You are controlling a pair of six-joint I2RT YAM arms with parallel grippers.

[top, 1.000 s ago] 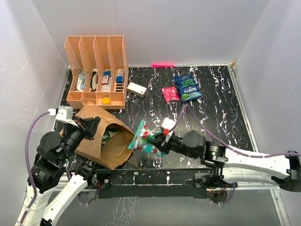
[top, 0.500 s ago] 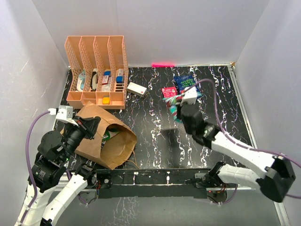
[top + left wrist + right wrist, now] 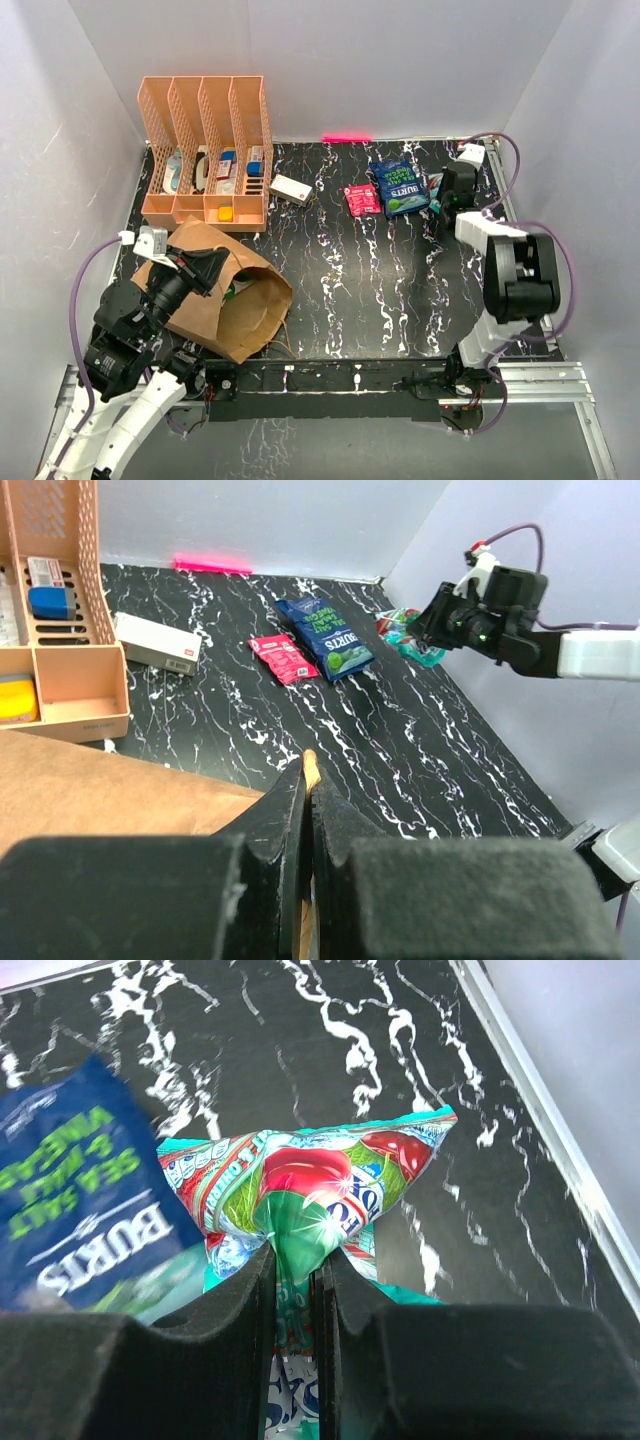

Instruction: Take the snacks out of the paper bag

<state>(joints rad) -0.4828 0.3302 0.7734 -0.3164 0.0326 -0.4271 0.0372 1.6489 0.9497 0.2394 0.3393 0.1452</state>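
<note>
The brown paper bag (image 3: 215, 295) lies on its side at the near left, mouth facing right. My left gripper (image 3: 205, 268) is shut on the bag's upper edge (image 3: 311, 769). My right gripper (image 3: 441, 200) is at the far right, shut on a teal snack packet (image 3: 310, 1185) held low over the table. That packet also shows in the left wrist view (image 3: 405, 635). Just left of it lie a dark blue chip bag (image 3: 400, 188) and a small pink-red packet (image 3: 361, 199). A green packet (image 3: 232, 290) shows inside the bag's mouth.
An orange mesh file rack (image 3: 205, 150) with small boxes stands at the far left. A small white box (image 3: 291, 189) lies right of it. A grey rail (image 3: 545, 1125) edges the table just right of my right gripper. White walls surround the table.
My right arm swung from the bag's mouth to the far right with the teal packet and lowered it beside the blue chip bag. My left gripper kept its hold on the bag.
</note>
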